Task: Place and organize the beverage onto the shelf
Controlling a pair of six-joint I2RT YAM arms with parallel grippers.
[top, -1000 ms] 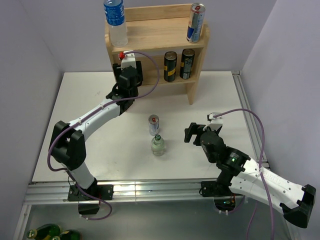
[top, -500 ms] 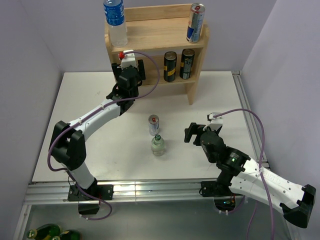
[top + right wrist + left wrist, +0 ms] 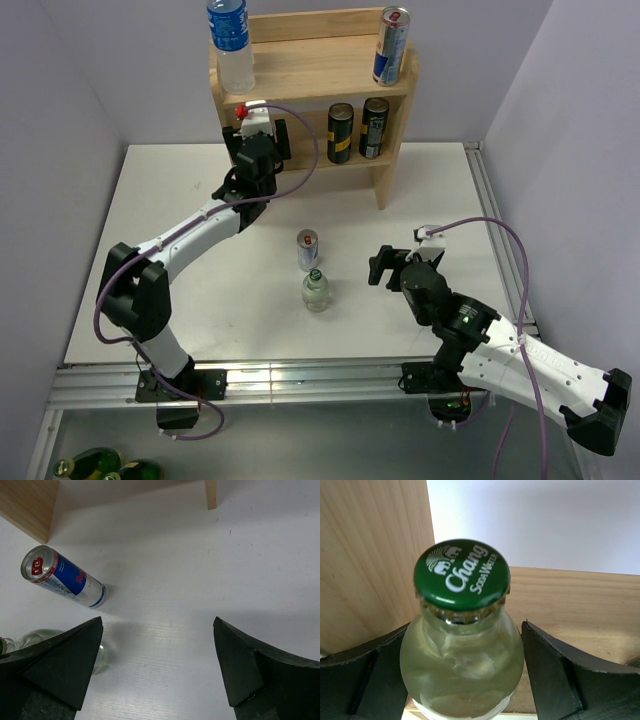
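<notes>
Left pincer (image 3: 466,629) loosened around bottle (image 3: 462,655) capped "Chang Soda Water".

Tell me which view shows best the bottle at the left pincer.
The left wrist view: the bottle fills the frame, its green cap readable. In the top view the left pincer hides it; the right wrist view misses it.

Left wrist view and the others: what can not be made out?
- Left wrist view: soda water bottle base cut off by the bottom edge; contact with fingers unclear.
- Right wrist view: clear bottle mostly behind a finger of the right gripper.
- Top view: dark cans' labels too small.
</notes>
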